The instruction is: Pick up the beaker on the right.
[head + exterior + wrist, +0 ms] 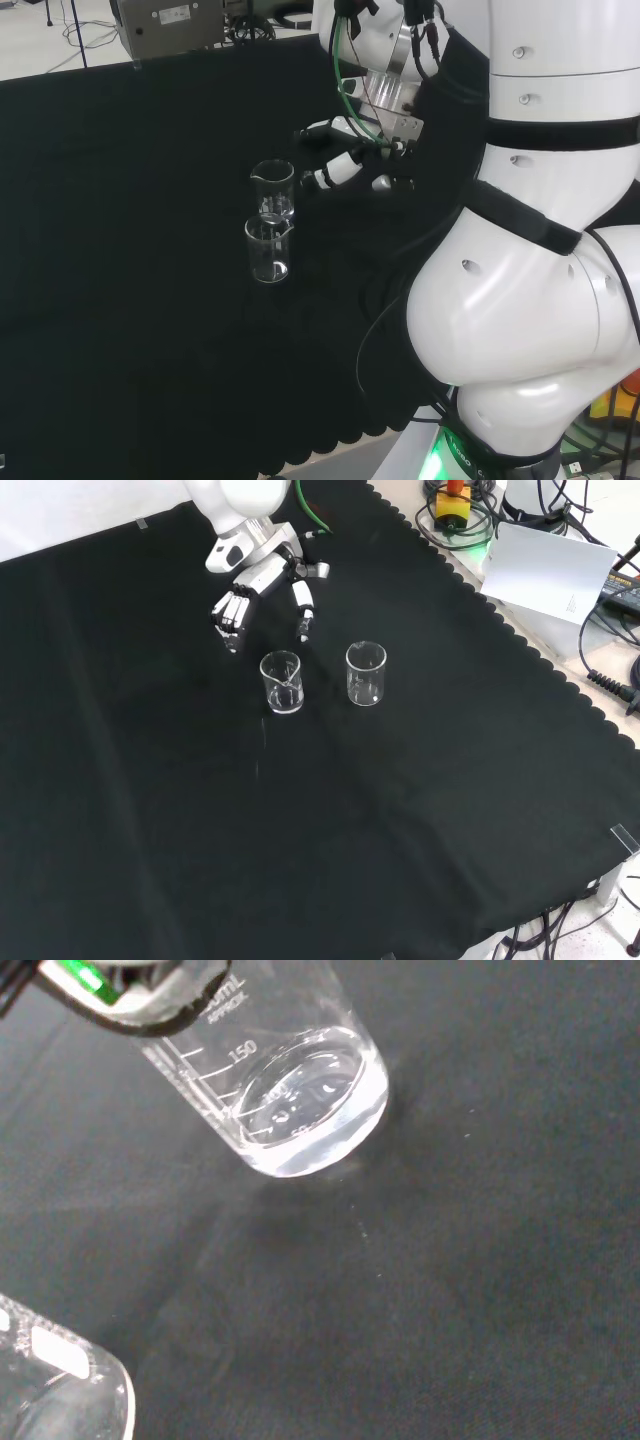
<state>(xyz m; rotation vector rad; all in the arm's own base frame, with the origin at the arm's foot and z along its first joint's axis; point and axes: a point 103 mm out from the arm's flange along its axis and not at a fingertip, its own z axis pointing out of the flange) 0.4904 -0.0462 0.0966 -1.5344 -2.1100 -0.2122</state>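
Two clear glass beakers stand on the black cloth, one with a little clear liquid in it. In the front view they are side by side: the left beaker [281, 683] and the right beaker [365, 674]. In the head view the same pair stands one behind the other, a farther beaker [272, 189] and a nearer beaker [268, 250]. The hand [262, 576] hangs open just beyond the left beaker in the front view, fingers [230, 613] and thumb [304, 613] spread and pointing down, touching nothing. In the head view the hand [342, 168] is right of the farther beaker. The wrist view shows one graduated beaker [300, 1095] close and another's lower end.
The arm's white links [540, 200] stand at the head view's right. The cloth's scalloped edge [520, 640] runs down the front view's right, with a white sheet [545, 570] and cables beyond. A grey box [170, 25] sits behind the bench.
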